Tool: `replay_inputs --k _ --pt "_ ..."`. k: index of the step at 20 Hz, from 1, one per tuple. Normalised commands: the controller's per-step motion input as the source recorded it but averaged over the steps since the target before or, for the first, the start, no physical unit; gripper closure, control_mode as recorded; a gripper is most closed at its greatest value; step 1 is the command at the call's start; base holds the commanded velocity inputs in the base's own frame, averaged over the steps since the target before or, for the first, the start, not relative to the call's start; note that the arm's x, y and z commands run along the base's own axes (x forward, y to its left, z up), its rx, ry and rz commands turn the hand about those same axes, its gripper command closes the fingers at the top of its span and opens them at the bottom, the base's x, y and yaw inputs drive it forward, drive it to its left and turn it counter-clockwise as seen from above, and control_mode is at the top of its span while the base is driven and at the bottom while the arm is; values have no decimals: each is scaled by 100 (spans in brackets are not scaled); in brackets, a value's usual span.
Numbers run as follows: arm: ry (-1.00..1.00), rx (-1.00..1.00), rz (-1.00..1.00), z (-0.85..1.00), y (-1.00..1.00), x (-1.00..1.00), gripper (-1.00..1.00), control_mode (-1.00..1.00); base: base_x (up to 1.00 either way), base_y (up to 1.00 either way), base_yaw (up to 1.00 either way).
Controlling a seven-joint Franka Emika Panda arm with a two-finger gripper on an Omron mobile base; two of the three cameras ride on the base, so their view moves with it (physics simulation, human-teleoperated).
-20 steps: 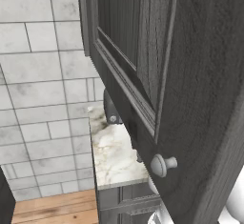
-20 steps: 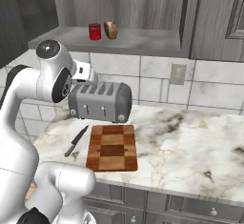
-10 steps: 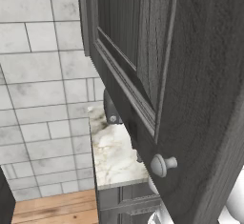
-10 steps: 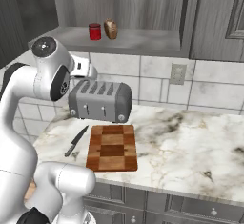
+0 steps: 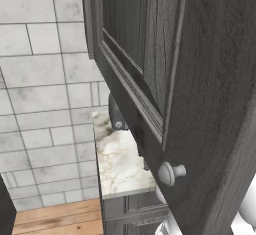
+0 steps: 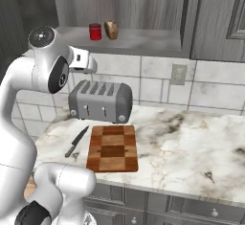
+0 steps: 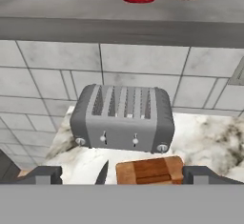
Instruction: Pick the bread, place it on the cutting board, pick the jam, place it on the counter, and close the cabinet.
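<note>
The bread [image 6: 111, 28] sits on the open cabinet shelf [image 6: 143, 42] near its middle, just beside the red jam jar [image 6: 95, 31]. The end effector [image 7: 122, 175], fingers spread wide and empty, hangs below shelf level facing the toaster [image 7: 123, 118]. It should rise, centre on the loaf right of the jar, and close without nudging the jam.

Landmark: toaster [image 6: 100, 102], on counter [image 6: 191, 142] against the tiled wall [image 6: 153, 80]. Cutting board [image 6: 113, 148] just in front of toaster. Knife [image 6: 76, 141] left of board, apart from it. Cabinet [image 6: 129, 39] shelf above toaster: jam [image 6: 95, 31] and bread [image 6: 111, 28] side by side, bread to the right. Outlet [image 6: 179, 74] right of toaster, on wall.
</note>
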Motion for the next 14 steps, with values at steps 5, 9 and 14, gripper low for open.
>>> replay_inputs --k 5,9,14 --pt "0 0 0 27 0 0 -100 -100 0 0 0" --pt "0 0 0 24 0 0 -100 -100 0 0 0" --pt "0 0 0 21 0 0 -100 -100 0 0 0"
